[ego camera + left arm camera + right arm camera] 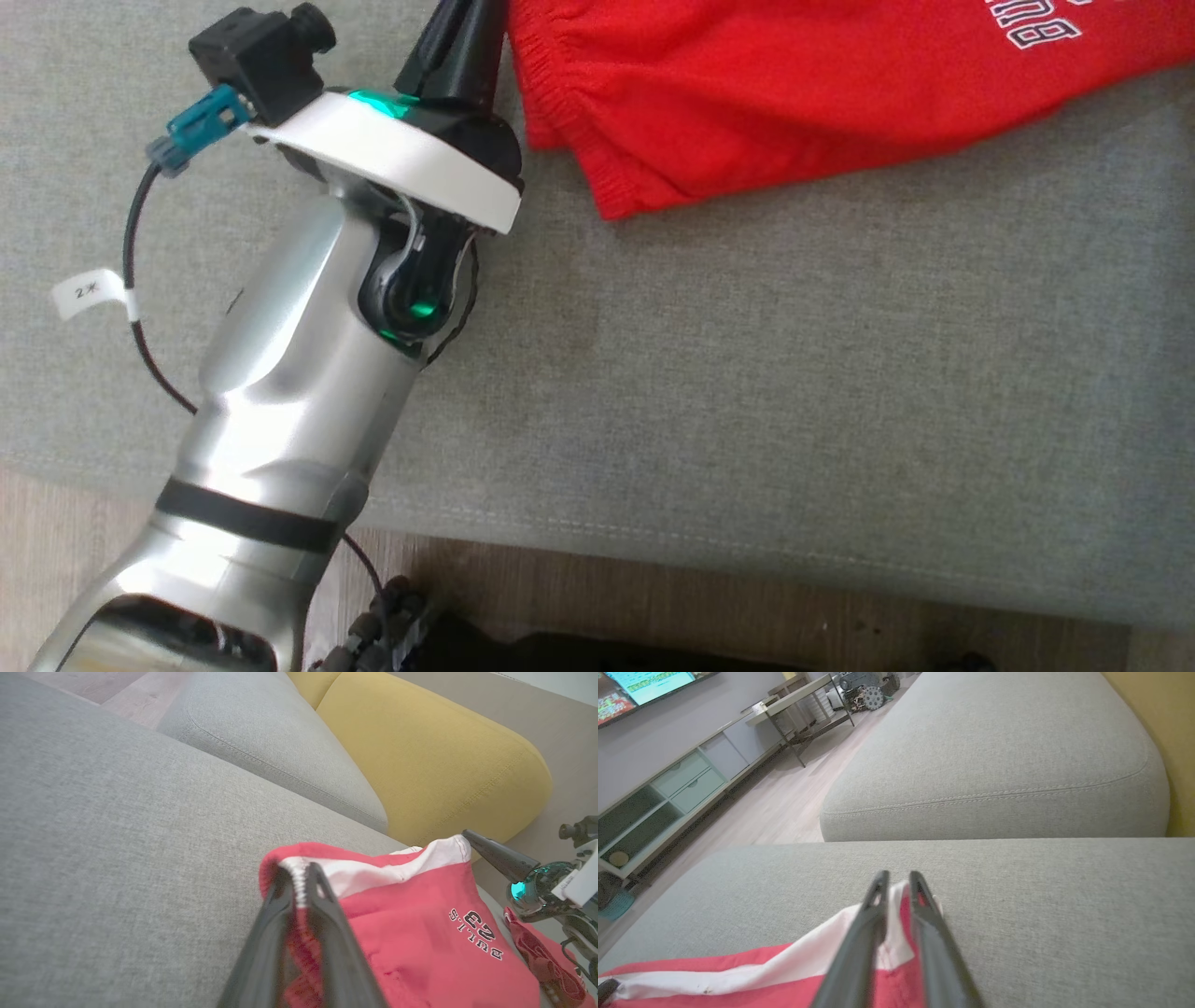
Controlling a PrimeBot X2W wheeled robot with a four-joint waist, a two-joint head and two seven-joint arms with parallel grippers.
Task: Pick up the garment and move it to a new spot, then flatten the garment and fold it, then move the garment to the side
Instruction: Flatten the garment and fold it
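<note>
The garment [794, 93] is red with a white side stripe and black, white-outlined "BULLS 23" lettering, and it lies on the grey sofa seat [747, 373]. In the left wrist view my left gripper [301, 872] is shut on the garment's [411, 924] ribbed edge, lifting it a little. My right gripper [896, 877] is shut on another white-striped corner of the garment [738, 975]. The left wrist view also shows the right gripper's dark finger [500, 856] at that raised white corner. The head view shows my left arm reaching up to the garment's left edge.
A second grey seat cushion [994, 756] adjoins this one, with a yellow back cushion [434, 756] behind. Another piece of red cloth [537, 961] lies under the right arm. Wooden floor [653, 597] runs along the sofa's front edge, and a low cabinet [668, 793] stands across the room.
</note>
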